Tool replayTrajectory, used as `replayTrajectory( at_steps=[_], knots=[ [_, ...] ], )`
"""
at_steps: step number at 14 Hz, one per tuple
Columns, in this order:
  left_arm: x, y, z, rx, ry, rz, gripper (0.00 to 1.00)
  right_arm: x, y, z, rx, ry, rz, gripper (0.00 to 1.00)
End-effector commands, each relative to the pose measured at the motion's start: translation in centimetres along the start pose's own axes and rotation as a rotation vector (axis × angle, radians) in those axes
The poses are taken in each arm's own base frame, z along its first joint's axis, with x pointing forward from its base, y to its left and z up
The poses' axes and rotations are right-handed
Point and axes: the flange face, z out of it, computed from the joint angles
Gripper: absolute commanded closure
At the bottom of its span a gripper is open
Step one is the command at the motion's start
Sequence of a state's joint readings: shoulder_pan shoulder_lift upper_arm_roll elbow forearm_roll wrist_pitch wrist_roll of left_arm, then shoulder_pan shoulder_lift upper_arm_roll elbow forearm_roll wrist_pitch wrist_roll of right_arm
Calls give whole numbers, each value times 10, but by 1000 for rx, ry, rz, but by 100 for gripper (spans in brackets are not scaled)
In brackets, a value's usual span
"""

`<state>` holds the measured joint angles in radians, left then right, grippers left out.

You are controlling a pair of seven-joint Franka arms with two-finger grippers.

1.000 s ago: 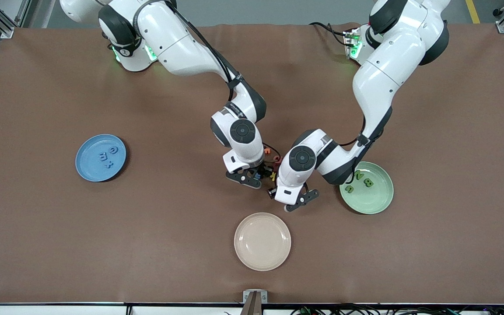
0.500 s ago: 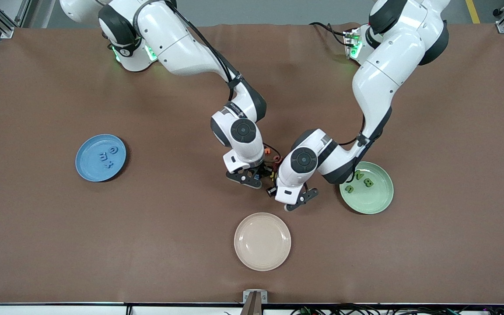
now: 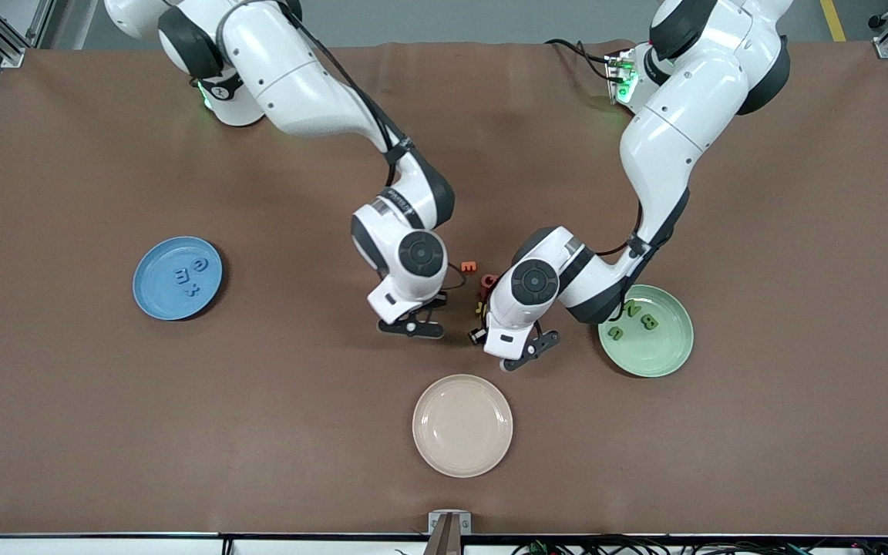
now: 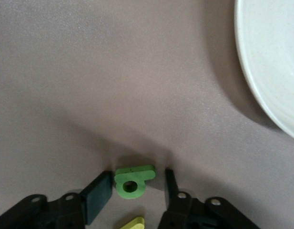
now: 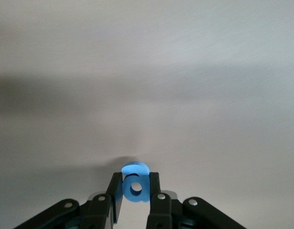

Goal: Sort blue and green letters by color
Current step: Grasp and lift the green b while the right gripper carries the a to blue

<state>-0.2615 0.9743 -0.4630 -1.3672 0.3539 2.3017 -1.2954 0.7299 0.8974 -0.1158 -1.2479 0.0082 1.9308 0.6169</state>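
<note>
The right gripper (image 5: 136, 188) is seen clamped on a blue letter (image 5: 135, 181), a small "a", held clear of the table (image 3: 89, 432) near mid-frame in the front view. The left gripper (image 4: 136, 191) is set low at the table, its fingers (image 4: 96, 195) parted narrowly on either side of a green letter (image 4: 133, 179), the 6-shape; a small gap shows at each side, and no grip is seen.

A yellow letter (image 4: 130, 223) lies just beside the green one, at the lower edge of the left wrist view. An orange letter (image 3: 469, 267) and further red and yellow pieces are crowded between the two wrists at frame centre, partly hidden by the left arm.

A blue plate (image 3: 147, 301) is found at centre left of the front view, three blue letters lying in it. A green plate (image 3: 671, 358) sits at centre right, three green letters in it, its upper left rim overlapped by the left arm. A beige plate (image 3: 462, 425) lies at lower centre, near the left gripper.

Open table is noted between the right gripper and the blue plate, and along the lower frame edge.
</note>
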Motion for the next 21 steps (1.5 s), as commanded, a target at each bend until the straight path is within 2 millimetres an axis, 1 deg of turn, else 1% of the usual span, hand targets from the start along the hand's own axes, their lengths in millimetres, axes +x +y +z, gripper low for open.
replayTrajectory(
  at_steps=[1,2,4,6,8,10,12,14,16,18,19,20,21],
  knots=[
    [-5,-1,3,7,-16,-4,58,9,63,-29,-94,-50,-169,100],
    [-4,-1,3,7,-15,-4,62,11,87,-34,-100,-62,-205,100],
    [-3,-1,2,6,-15,-5,71,11,149,-44,-73,-92,-299,100],
    [-1,-1,-1,3,-13,-9,76,0,220,-48,-52,-103,-387,100],
    [1,-3,-3,16,-16,-11,78,-9,278,-44,-45,-110,-452,100],
    [5,-7,-13,42,-16,-13,80,-19,323,-33,-12,-111,-496,100],
    [7,-7,-29,50,-11,25,80,-35,364,-13,19,-97,-529,100],
    [15,-9,-46,50,-15,47,80,-51,391,12,44,-81,-543,100],
    [27,-15,-60,34,-46,52,80,-64,412,31,60,-78,-539,98],
    [37,-23,-74,47,-68,83,80,-71,427,41,71,-85,-525,96],
    [41,-29,-83,68,-71,111,80,-72,429,44,73,-90,-521,90],
    [49,-37,-89,94,-76,129,80,-72,429,45,73,-92,-520,56],
    [57,-49,-94,127,-91,164,80,-72,429,45,73,-91,-521,1]
  ],
)
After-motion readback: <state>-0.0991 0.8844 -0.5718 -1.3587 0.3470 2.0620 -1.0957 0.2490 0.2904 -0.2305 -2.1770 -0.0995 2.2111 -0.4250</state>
